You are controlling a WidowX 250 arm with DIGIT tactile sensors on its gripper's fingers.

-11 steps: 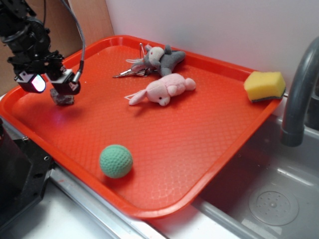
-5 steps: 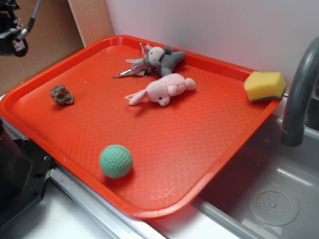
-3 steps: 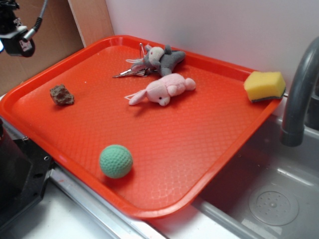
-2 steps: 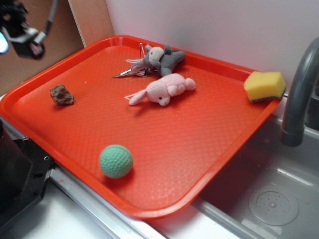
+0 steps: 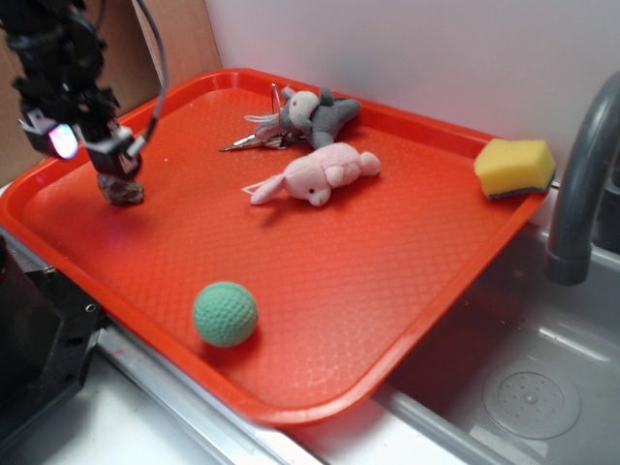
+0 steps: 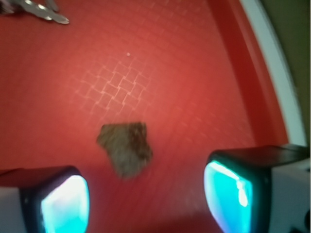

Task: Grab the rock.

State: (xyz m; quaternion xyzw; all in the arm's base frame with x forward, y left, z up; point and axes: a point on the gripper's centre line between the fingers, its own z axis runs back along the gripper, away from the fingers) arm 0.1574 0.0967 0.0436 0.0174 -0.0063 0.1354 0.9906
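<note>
Wrist view: pincer (image 6: 146, 199) spread wide, holding nothing; rock (image 6: 125, 147) lies on the red tray (image 6: 194, 73) just ahead of the gap, nearer the left finger (image 6: 63, 201). Risk: uneven contact could kick it sideways.

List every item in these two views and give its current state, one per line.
gripper: open, above the rock
rock: lying on the tray, ungrasped
tray: flat beside the sink
green ball: resting near tray's front edge
pink plush: lying flat
grey plush: lying on keys
sponge: on tray's corner
</note>
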